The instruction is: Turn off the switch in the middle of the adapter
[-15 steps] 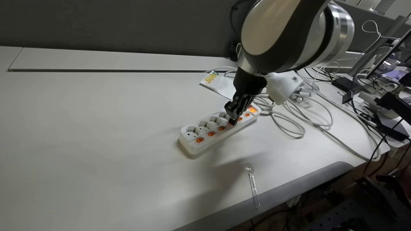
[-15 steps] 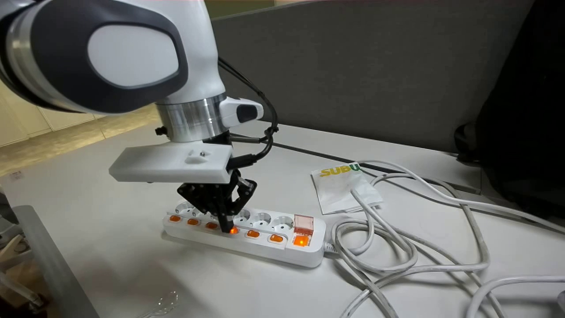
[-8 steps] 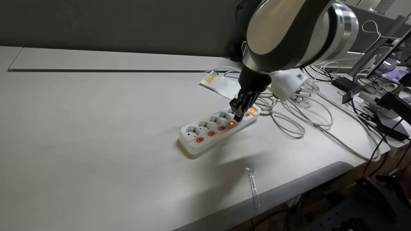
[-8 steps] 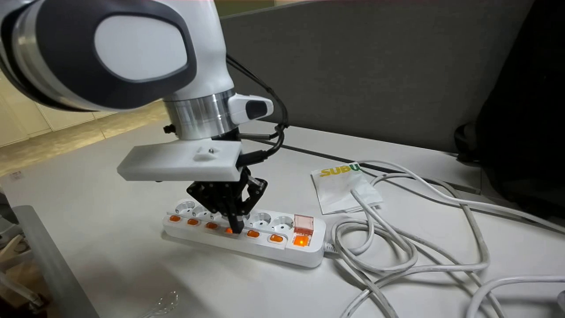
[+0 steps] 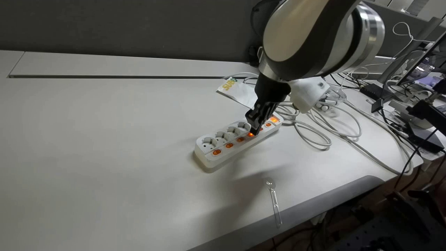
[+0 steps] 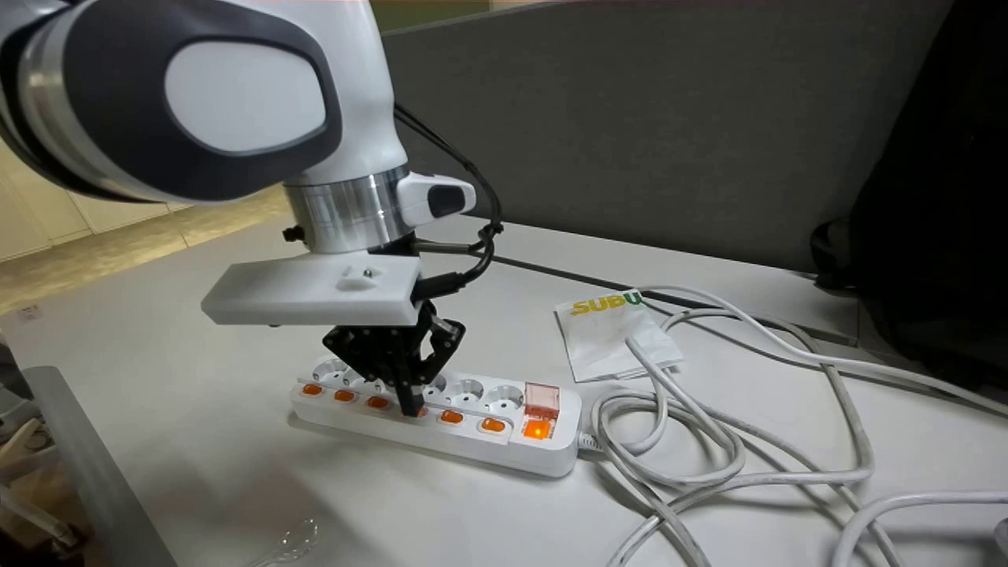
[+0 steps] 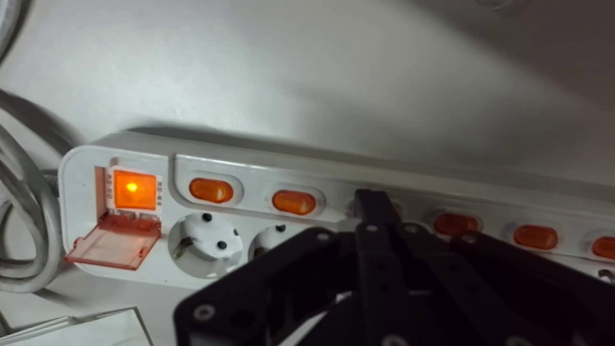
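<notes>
The white adapter (image 5: 217,161) lies on the table in both exterior views (image 6: 504,452), with orange switches along one edge. It spans the wrist view (image 7: 269,162). Its middle switch (image 5: 250,134) glows bright orange-red. In an exterior view, that switch (image 6: 423,412) is partly hidden behind my fingertips; in the wrist view they cover most of it. My gripper (image 5: 254,133) is shut and empty, pointing down at the middle switch in both exterior views (image 6: 410,413) and the wrist view (image 7: 374,193). I cannot tell whether the tips touch the switch.
A larger lit main switch (image 7: 135,190) with an open clear-red cover sits at the adapter's cable end. White cables (image 6: 709,449) loop beyond that end. A paper napkin (image 6: 614,335) lies behind. A clear plastic spoon (image 5: 274,202) lies near the table's front edge.
My shut gripper moved along the adapter toward the cable end, then partly back to the middle switch. The adapter has not moved. The middle switch glows in the earlier frames too.
</notes>
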Controlling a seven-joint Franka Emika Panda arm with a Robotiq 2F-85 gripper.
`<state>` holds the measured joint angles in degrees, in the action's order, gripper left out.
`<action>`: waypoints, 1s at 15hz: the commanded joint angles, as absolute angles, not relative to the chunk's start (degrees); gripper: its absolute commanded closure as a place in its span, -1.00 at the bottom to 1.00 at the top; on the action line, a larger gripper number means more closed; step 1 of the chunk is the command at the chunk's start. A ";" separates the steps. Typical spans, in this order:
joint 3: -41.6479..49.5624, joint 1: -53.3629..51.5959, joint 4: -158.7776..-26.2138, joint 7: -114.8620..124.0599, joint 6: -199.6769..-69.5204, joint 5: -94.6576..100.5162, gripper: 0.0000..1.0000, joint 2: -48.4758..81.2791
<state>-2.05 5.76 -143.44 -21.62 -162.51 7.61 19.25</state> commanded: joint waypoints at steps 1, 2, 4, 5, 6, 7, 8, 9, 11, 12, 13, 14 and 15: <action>-3.26 6.71 -143.77 -22.33 -162.86 6.79 1.00 18.91; -3.31 6.74 -143.79 -22.31 -162.89 6.81 1.00 18.93; -3.37 6.87 -143.84 -22.35 -162.91 6.73 1.00 18.91; -3.37 6.93 -143.89 -22.35 -162.94 6.71 1.00 18.87; -3.38 7.02 -143.94 -22.36 -162.95 6.67 1.00 18.83; -3.40 7.14 -144.01 -22.40 -163.01 6.59 1.00 18.80; -3.49 7.37 -144.11 -22.47 -163.11 6.36 1.00 18.82; -3.56 7.61 -144.19 -22.53 -163.19 6.11 1.00 18.89; -3.48 7.83 -144.23 -22.43 -163.23 5.80 1.00 19.07; -3.41 7.91 -144.24 -22.38 -163.21 5.74 1.00 19.16; -3.28 7.91 -144.23 -22.26 -163.27 5.86 1.00 19.30; -3.15 7.85 -144.13 -22.10 -163.31 6.00 1.00 19.55; -3.17 7.91 -144.09 -22.12 -163.31 5.97 1.00 19.67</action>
<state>-2.82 7.11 -143.83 -21.71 -162.63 6.72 19.25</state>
